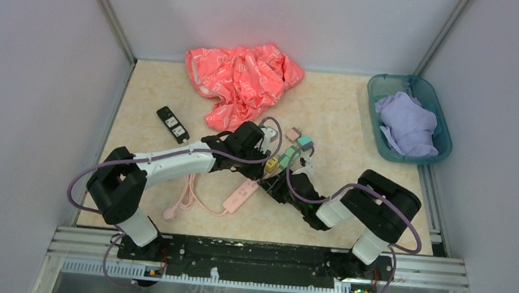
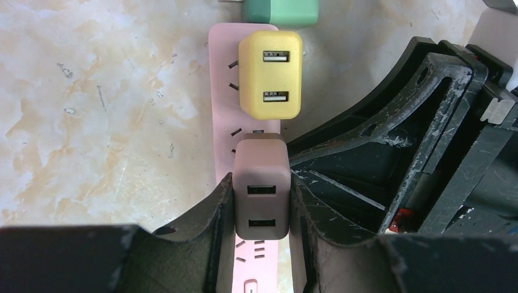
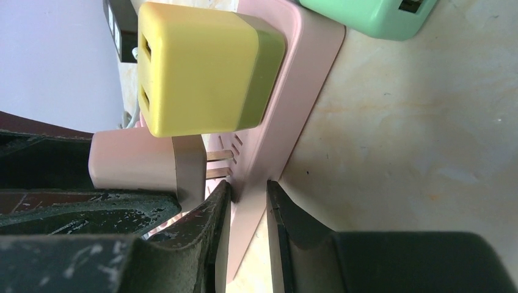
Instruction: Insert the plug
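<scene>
Plug (image 2: 262, 183) pinched in the left claw (image 2: 262, 204), over the pink strip (image 2: 221, 110).
Top view: both arms meet over the desk (image 1: 345, 111); a teal basket (image 1: 375, 114) holds a lilac cloth (image 1: 406, 122). Left wrist: the plug's long axis runs along the strip, ports facing the camera. Right wrist: the right claw (image 3: 247, 198) pinches the strip's edge; the prongs (image 3: 218, 163) point into its face, partly exposed.

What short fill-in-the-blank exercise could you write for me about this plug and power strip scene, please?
1. The left gripper is shut on the mauve plug, its prongs only partly in the ____ power strip.
2. The charger fully seated beside that plug is ____.
3. The right gripper is shut on the power ____.
Missing words: pink; yellow; strip.
</scene>
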Tool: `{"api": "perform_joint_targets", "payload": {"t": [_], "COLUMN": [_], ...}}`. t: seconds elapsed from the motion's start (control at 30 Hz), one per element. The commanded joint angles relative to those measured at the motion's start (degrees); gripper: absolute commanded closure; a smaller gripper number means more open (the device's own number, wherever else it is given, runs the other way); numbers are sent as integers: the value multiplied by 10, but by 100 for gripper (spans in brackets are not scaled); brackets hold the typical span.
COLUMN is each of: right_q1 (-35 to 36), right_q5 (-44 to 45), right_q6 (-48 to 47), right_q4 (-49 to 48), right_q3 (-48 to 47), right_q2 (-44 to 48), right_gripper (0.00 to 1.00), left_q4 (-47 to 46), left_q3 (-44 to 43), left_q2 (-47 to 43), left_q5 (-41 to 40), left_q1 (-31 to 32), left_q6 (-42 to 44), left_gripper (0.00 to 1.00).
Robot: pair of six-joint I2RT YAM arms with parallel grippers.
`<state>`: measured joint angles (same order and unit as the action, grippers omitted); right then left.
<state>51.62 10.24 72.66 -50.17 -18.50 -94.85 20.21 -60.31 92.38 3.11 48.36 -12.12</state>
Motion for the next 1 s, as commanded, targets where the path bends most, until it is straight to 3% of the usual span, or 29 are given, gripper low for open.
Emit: {"api": "perform_joint_targets", "payload": {"t": [0.0, 0.3, 0.97], "right_q1": [11, 12, 12], "right_q5": [14, 12, 25], "right_q6": [-8, -2, -18], "right_q4": [66, 59, 68], "right_q3": [-8, -2, 17], "right_q2": [-4, -3, 52], "right_gripper": [78, 86, 84], "left_q4": [1, 1, 57], "left_q3": [-18, -21, -48], "left_q2": [8, 23, 69], "left_q5": [-11, -31, -104], "left_q1": [5, 10, 39], "left_q6": [4, 7, 9], "left_gripper": [100, 100, 100]}}
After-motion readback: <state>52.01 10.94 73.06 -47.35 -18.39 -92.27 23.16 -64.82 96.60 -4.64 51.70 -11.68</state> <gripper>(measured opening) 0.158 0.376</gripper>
